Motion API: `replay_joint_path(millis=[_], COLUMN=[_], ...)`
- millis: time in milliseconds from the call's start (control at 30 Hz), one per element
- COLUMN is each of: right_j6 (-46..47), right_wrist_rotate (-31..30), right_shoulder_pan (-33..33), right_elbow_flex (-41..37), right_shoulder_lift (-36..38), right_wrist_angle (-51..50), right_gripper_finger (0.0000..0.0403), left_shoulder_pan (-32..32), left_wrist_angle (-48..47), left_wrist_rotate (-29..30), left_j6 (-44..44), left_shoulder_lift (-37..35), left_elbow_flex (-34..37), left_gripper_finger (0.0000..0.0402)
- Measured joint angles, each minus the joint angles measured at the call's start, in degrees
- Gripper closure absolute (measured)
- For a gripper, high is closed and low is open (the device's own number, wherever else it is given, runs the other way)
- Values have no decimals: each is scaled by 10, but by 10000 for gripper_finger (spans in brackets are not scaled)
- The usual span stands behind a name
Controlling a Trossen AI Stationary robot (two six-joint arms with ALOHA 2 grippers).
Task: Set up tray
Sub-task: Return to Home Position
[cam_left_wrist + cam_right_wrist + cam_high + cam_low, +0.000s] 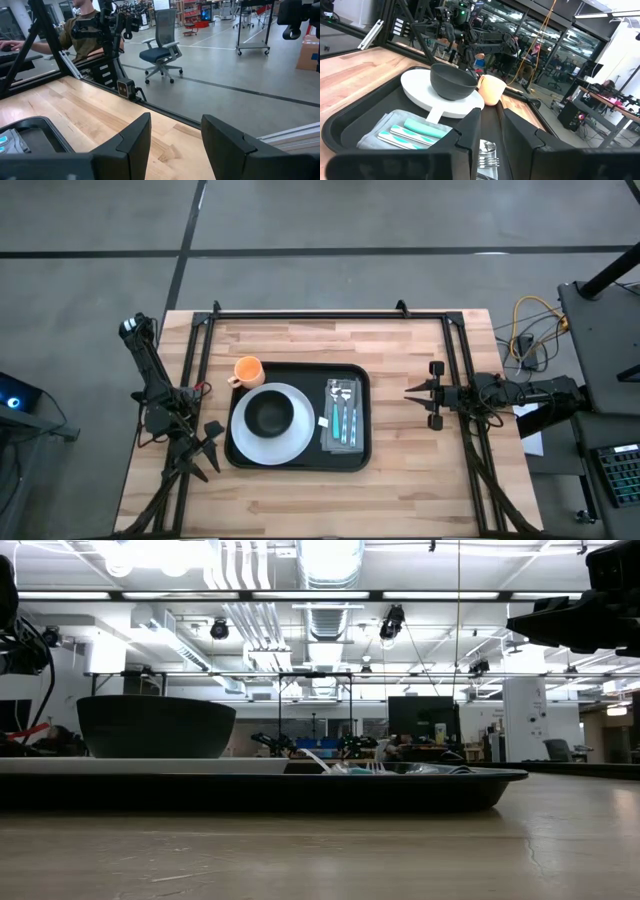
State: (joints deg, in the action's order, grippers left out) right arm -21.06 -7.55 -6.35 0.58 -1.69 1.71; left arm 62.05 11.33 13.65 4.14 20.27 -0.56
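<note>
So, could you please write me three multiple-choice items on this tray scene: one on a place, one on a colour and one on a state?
1. Where does the dark bowl sit?
A. On the grey napkin
B. On the white plate
C. On the bare table

2. What colour is the cup at the tray's corner?
A. Blue
B. White
C. Orange

3. How is the left gripper?
A. Open, holding nothing
B. Shut on a spoon
C. Shut on the cup

Answers:
1 B: the high view shows the bowl centred on the plate.
2 C: the cup shows orange in both the high view and the right wrist view.
3 A: the left wrist view shows its fingers apart with nothing between them.

The right gripper waits to the right of the tray.
</note>
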Motion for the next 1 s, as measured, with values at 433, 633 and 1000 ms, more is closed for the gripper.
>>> replay_joint_path(millis=[433, 633, 1000], right_j6=[0, 0, 0], right_wrist_rotate=[0, 0, 0], right_shoulder_pan=[0, 0, 0], right_elbow_flex=[0, 0, 0], right_shoulder_lift=[0, 0, 0], right_wrist_angle=[0, 0, 0], right_gripper_finger=[318, 325, 331], left_shoulder_pan=[0, 0, 0], left_wrist_angle=[0, 0, 0], left_wrist_rotate=[0, 0, 0], left_j6=[0, 0, 0], left_shoulder_lift=[0, 0, 0], left_elbow_flex=[0, 0, 0], left_gripper_finger=[246, 246, 246])
